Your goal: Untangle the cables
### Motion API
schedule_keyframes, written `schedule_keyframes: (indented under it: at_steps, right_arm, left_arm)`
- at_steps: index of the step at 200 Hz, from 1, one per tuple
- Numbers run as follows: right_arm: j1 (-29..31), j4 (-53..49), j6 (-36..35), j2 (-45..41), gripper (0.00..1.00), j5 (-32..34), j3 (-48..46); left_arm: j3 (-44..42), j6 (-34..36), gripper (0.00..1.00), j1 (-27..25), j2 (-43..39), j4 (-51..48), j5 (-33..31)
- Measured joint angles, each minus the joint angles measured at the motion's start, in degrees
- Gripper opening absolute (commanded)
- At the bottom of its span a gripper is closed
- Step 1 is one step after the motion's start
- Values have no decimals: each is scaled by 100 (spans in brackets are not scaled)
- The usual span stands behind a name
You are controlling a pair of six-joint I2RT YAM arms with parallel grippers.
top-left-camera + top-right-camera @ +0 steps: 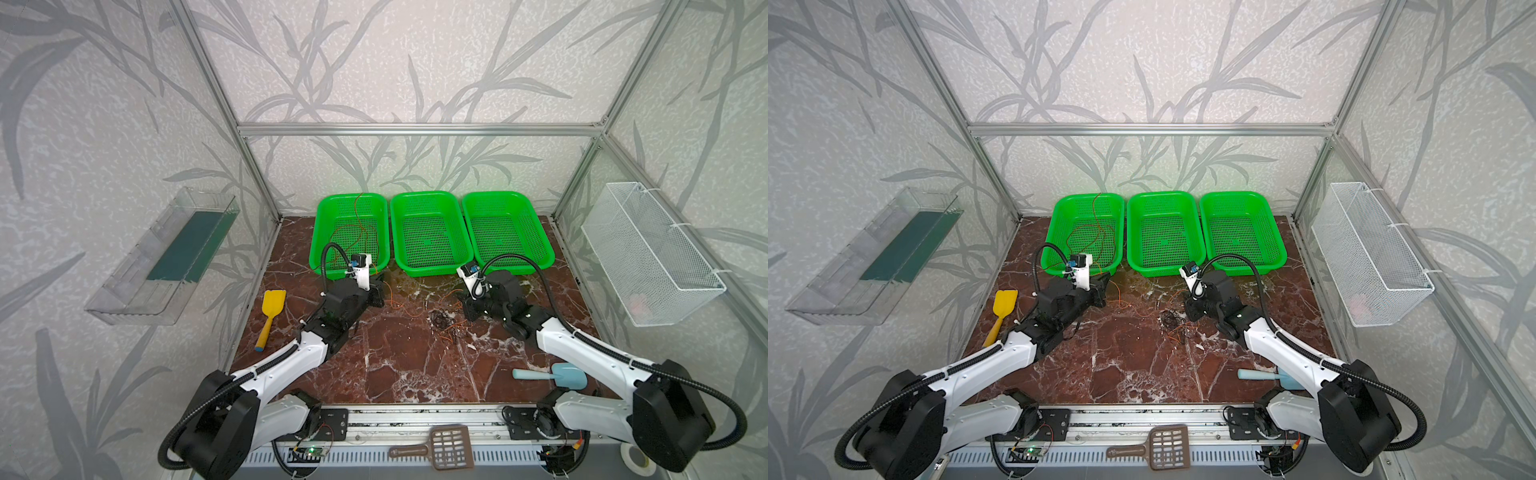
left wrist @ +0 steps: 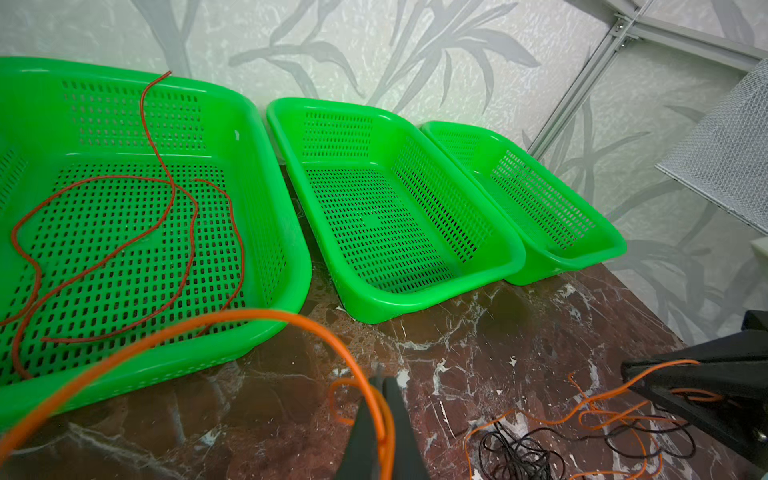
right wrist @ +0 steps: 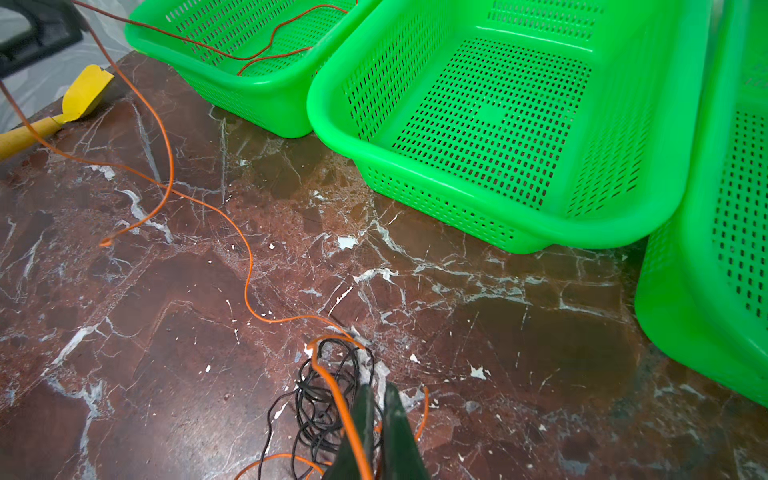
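At the far left of both top views a clear plastic tray hangs on the wall, and a yellow scoop lies near the left edge of the marble tabletop. Just right of it, the left gripper sits in front of the left green basket, its jaws pressed together and pinching the orange cable. In the left wrist view that cable arcs up from the lower left corner and comes down between the fingertips. The red-brown cable lies in loose loops on the left basket's floor, with one end rising over the far rim. The middle green basket and the right green basket hold nothing. At centre right of the table the black cable lies in a tight bunch, with orange strands running through and around it. The right gripper is well above the table by that bunch, jaws drawn nearly together, seemingly on an orange strand. Between the two grippers the orange cable trails slack across the marble. A brown slotted scoop rests on the front rail at bottom centre, a light blue scoop lies at lower right, and a white wire basket hangs on the right wall.
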Motion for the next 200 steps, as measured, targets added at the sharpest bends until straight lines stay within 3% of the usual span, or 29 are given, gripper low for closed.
schedule_keyframes:
  at_steps: [11,19,55,85,125,168,200]
  right_arm:
    - [0,-35,-42,35,8,-52,48]
    - [0,-44,-79,66,8,-118,85]
    - [0,-90,-219,199,8,-463,330]
    - [0,-129,-286,289,8,-671,586]
    - [0,-247,-341,442,8,-968,938]
    - [0,-348,-413,570,8,-1200,1174]
    - [0,-415,-435,570,9,-1283,1176]
  left_arm:
    - [-9,-11,43,0,0,92,-31]
    - [-11,28,56,0,-9,155,-48]
    - [37,452,86,0,-258,-164,-282]
    - [326,1045,86,0,-483,-894,-315]
    - [767,1622,80,-179,-417,-1355,542]
    - [1438,2208,75,-1060,667,-1504,1110]
    - [1812,2306,68,-1255,1451,-1416,1414]
